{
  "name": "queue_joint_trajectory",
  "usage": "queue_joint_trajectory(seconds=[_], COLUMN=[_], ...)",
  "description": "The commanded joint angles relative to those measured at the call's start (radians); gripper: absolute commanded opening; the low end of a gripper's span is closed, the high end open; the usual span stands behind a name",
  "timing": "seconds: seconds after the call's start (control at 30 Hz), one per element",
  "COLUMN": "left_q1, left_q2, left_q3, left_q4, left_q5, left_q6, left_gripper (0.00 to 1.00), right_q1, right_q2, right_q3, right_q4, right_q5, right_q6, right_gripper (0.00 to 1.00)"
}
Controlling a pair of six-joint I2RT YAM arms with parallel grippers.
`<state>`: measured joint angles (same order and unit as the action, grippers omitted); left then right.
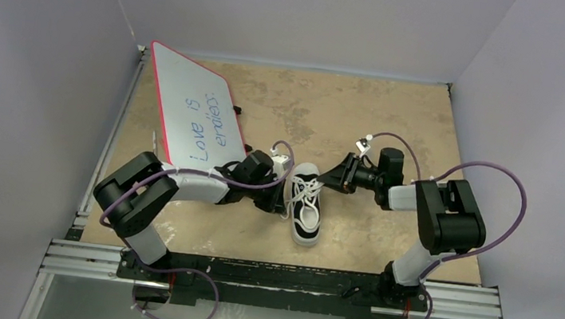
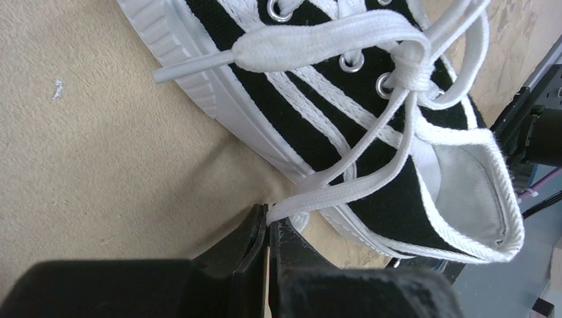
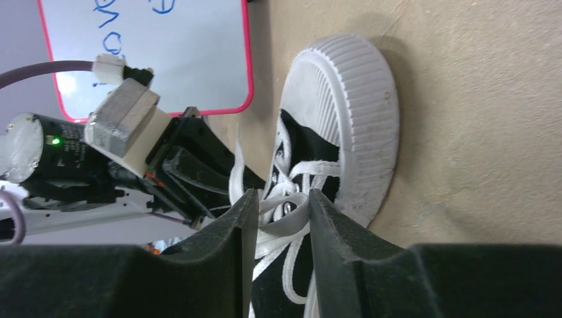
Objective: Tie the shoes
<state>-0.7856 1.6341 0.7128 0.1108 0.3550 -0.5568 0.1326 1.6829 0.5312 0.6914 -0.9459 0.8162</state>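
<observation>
The sneaker (image 1: 307,206) sits on the table (image 1: 397,116) between the two arms, a little right of centre and lying lengthwise from far to near. The left gripper (image 2: 268,222) is just beside its left side, low by the white sole. Its fingers are pressed together, pinching one lace (image 2: 344,189). That lace runs up taut across the black canvas to a knot (image 2: 414,66) over the eyelets.

The right gripper (image 3: 283,199) reaches in from the far right and hangs over the laced top of the sneaker. Its fingers stand apart with loose lace strands in the gap between them; whether they press on those strands is not clear.

From above, both sets of fingertips are too small and dark to make out. The left wrist view cuts off the front of the sneaker, and the right wrist view does not show the heel end. A whiteboard (image 1: 192,113) leans at the far left; its second blue word is hard to read.
</observation>
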Motion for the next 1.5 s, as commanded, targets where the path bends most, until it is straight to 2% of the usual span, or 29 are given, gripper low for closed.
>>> queue_joint_trajectory(seconds=[0.0,0.1,0.17,0.27,0.33,0.47,0.57,0.63,0.83,0.97,1.27,1.47], left_q1=[-0.003,-0.003,-0.002,-0.002,-0.002,-0.007,-0.015,-0.017,-0.015,-0.016,-0.020,-0.035], left_q2=[0.010,0.006,0.005,0.019,0.043,0.151,0.200,0.177,0.145,0.160,0.098,0.064], left_q3=[0.048,0.051,0.053,0.053,0.063,0.122,0.132,0.110,0.037,0.038,-0.057,-0.060], left_q4=[0.027,0.000,-0.037,-0.102,-0.160,-0.321,-0.374,-0.362,-0.337,-0.409,-0.348,-0.335], left_q5=[0.025,0.026,0.013,0.001,0.006,-0.006,-0.036,-0.081,-0.180,-0.219,-0.240,-0.266], left_q6=[0.016,0.024,0.020,0.010,-0.027,-0.070,-0.061,-0.073,-0.130,-0.153,-0.203,-0.211], left_gripper=[0.00,0.00,0.00,0.00,0.00,0.00,0.00,0.00,0.00,0.00,0.00,0.00], right_q1=[0.003,0.003,0.002,0.001,0.001,0.002,0.001,0.000,-0.006,-0.020,-0.044,-0.045], right_q2=[-0.009,-0.064,-0.112,-0.169,-0.189,-0.181,-0.134,-0.120,-0.121,-0.124,-0.079,-0.082], right_q3=[-0.011,0.003,0.041,0.157,0.201,0.199,0.199,0.171,0.157,0.145,0.117,0.121], right_q4=[0.070,-0.039,-0.204,-0.532,-0.631,-0.628,-0.608,-0.585,-0.585,-0.569,-0.523,-0.533], right_q5=[-0.064,-0.008,0.058,0.235,0.306,0.353,0.368,0.338,0.439,0.469,0.468,0.486], right_q6=[0.042,-0.014,-0.081,-0.275,-0.350,-0.380,-0.391,-0.371,-0.365,-0.380,-0.386,-0.384], right_gripper=[0.30,0.01,0.00,0.00,0.00,0.00,0.00,0.00,0.00,0.00,0.00,0.00])
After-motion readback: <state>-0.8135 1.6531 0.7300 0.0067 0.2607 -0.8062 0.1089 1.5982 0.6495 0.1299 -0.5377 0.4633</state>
